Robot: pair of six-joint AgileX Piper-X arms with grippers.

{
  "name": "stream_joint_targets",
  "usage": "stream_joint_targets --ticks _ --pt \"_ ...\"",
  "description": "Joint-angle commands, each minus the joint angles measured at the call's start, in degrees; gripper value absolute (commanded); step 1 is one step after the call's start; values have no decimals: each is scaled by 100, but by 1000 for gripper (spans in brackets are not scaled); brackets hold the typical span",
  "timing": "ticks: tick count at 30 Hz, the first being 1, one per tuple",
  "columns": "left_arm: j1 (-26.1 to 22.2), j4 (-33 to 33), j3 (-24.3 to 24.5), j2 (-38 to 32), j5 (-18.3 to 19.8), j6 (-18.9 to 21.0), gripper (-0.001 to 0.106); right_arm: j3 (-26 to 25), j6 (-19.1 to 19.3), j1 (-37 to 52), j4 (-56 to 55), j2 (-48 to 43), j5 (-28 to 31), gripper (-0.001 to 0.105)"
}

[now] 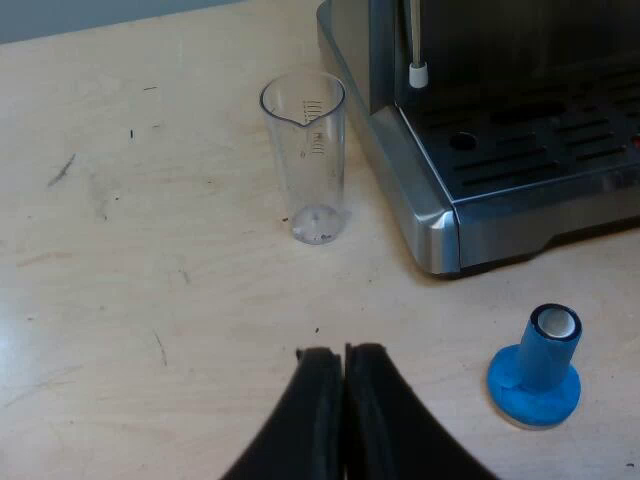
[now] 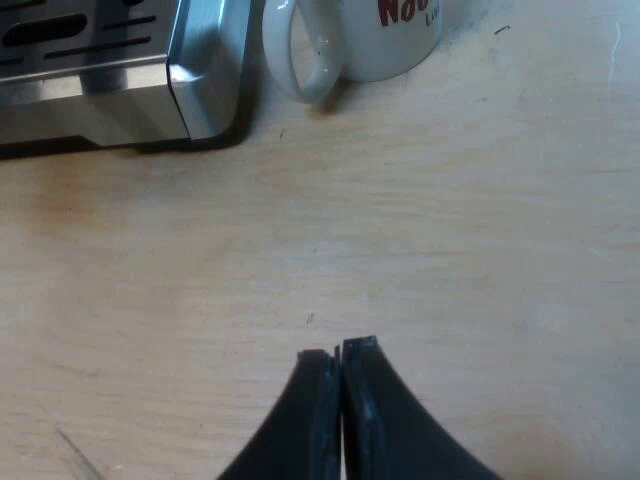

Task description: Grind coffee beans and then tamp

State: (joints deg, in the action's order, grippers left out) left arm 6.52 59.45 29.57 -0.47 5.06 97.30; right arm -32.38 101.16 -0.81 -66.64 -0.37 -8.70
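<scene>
Left hand point(image 1: 343, 350), right hand point(image 2: 340, 348): black, tapering, seemingly matte.

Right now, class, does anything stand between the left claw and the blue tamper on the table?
Nothing visible does. Only table lies between the shut left claw and the upright blue tamper. The measuring glass and the espresso machine stand farther off, clear of that path.

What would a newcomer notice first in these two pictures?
A blue tamper stands on the wooden table near the espresso machine's corner, and a clear measuring glass stands upright beside the machine. In the right wrist view, a white mug with red lettering sits by the machine's corner.
</scene>
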Motion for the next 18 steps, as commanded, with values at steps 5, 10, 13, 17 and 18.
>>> stream_joint_targets --ticks 5,10,13,17,18 --pt "-6 -54 31 -245 -17 8 1 -19 1 -4 -4 -253 -54 0" --pt "-6 -54 31 -245 51 20 1 -19 1 -4 36 -253 -54 0" --pt "-6 -54 31 -245 568 20 1 -19 1 -4 106 -253 -54 1" --pt "-6 -54 31 -245 809 20 8 -75 14 -4 230 -253 -54 16" --pt "-6 -66 31 -245 809 20 9 -77 25 -4 240 -253 -54 19"
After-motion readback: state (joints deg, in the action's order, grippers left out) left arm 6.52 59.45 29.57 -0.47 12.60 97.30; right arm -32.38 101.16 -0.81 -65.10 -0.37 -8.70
